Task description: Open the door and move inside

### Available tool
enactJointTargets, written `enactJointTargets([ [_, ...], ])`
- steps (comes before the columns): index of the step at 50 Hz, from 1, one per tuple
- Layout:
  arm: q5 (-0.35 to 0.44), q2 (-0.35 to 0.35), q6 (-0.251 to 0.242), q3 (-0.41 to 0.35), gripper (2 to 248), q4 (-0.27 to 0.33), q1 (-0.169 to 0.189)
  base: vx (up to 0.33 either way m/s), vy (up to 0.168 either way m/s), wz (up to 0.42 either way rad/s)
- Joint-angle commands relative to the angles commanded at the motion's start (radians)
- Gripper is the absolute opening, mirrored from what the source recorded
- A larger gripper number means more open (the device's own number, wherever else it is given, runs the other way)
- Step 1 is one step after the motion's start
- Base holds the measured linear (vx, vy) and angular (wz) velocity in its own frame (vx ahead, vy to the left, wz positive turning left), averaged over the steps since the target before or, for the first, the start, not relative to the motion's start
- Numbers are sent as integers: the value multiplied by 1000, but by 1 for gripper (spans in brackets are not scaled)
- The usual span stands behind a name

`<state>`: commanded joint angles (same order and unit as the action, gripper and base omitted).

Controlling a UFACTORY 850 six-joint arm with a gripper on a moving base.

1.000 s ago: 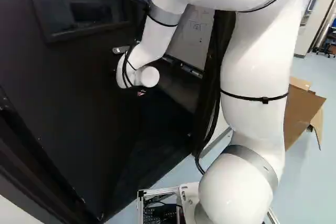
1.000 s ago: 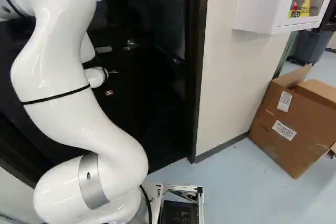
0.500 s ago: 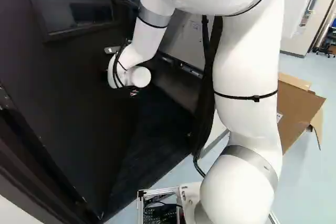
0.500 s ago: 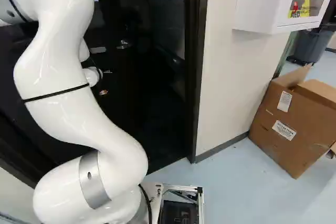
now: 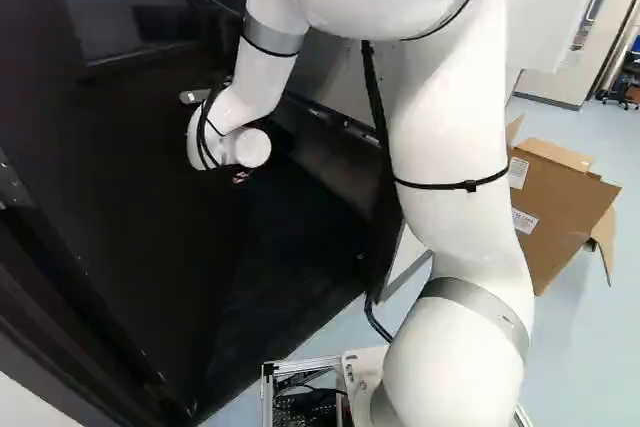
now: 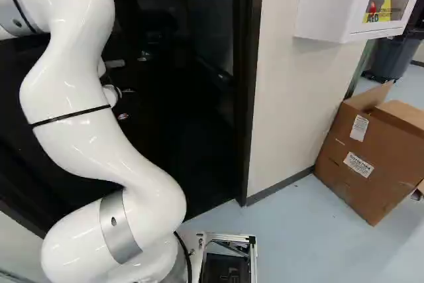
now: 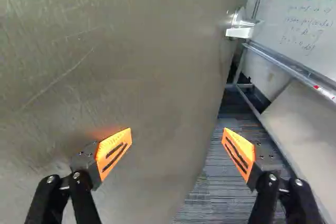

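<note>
Whiteboard (image 7: 321, 55) with lines of handwriting (image 7: 307, 23) beyond the open door (image 7: 136, 66), fingers (image 7: 112, 155) wide apart, empty

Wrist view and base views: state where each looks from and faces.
Left base view: behind the arm, to its left, facing ahead and down at the door; arm right of middle.
Right base view: behind the arm, to its right, same direction; arm left of middle.
Wrist view: on the wrist, looking along the open gripper past the door's edge; both fingers show.
Both base views share the cardboard box.
</note>
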<state>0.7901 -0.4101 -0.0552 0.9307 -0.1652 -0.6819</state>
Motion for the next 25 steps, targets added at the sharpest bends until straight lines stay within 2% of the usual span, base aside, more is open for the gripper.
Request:
enactJointTargets([
  [25, 0, -53, 0, 66, 247, 13, -59, 0, 0, 0],
])
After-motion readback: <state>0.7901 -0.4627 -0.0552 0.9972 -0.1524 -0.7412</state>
